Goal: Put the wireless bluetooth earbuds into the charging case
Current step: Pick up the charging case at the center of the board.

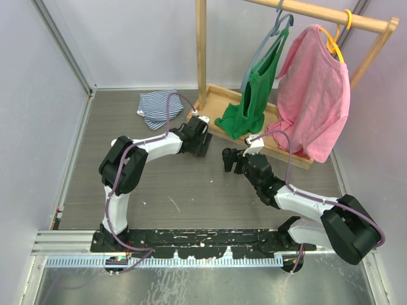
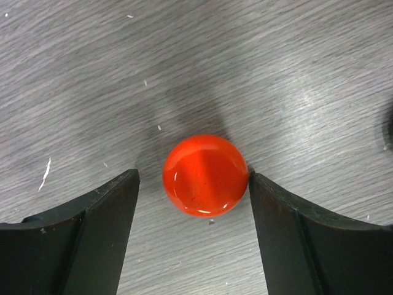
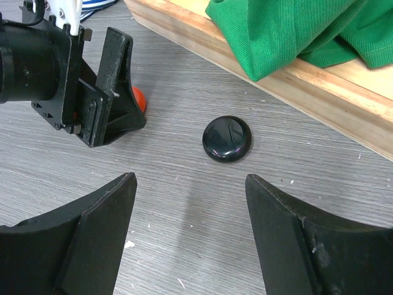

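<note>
A glossy orange round charging case point(image 2: 204, 175) lies on the grey table between the fingers of my left gripper point(image 2: 194, 174). The jaws stand open: the right finger point(image 2: 276, 215) touches the case's edge, and a gap shows at the left finger point(image 2: 104, 215). A black round case point(image 3: 227, 138), lid shut, lies ahead of my right gripper point(image 3: 190, 177), which is open with only bare table between its fingers. From the right wrist, the orange case point(image 3: 139, 98) peeks out behind the left gripper's finger point(image 3: 118, 67). The earbuds are out of view. From above, both grippers point(image 1: 202, 141) point(image 1: 227, 159) meet mid-table.
The wooden clothes rack's base point(image 3: 295, 80) runs just behind the black case, with a green garment point(image 3: 288, 31) draped onto it. A pink shirt point(image 1: 315, 89) hangs at the right. A striped cloth point(image 1: 156, 108) lies at the back left.
</note>
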